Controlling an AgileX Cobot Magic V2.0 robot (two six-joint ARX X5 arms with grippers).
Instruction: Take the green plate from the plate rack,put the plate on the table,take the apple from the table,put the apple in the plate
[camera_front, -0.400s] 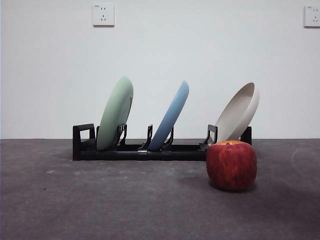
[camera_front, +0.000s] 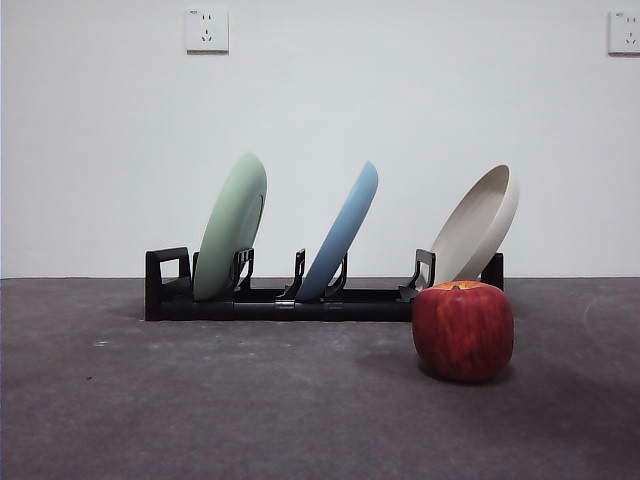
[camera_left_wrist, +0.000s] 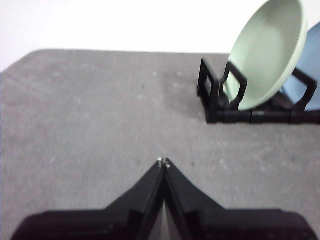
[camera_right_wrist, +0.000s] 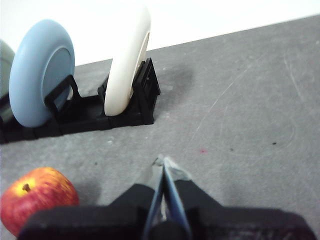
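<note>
The green plate (camera_front: 232, 228) leans in the leftmost slot of the black plate rack (camera_front: 270, 300); the left wrist view shows the green plate (camera_left_wrist: 267, 52) in the plate rack (camera_left_wrist: 220, 95) too. The red apple (camera_front: 463, 329) rests on the dark grey table (camera_front: 200, 400) in front of the rack's right end. My left gripper (camera_left_wrist: 163, 162) is shut and empty, hovering over bare table well short of the rack. My right gripper (camera_right_wrist: 163, 161) is shut and empty, with the apple (camera_right_wrist: 37, 199) beside it. Neither arm appears in the front view.
A light blue plate (camera_front: 343, 235) stands in the rack's middle and a cream-white plate (camera_front: 480, 225) at its right end, just behind the apple. A white wall with two sockets (camera_front: 206, 30) backs the table.
</note>
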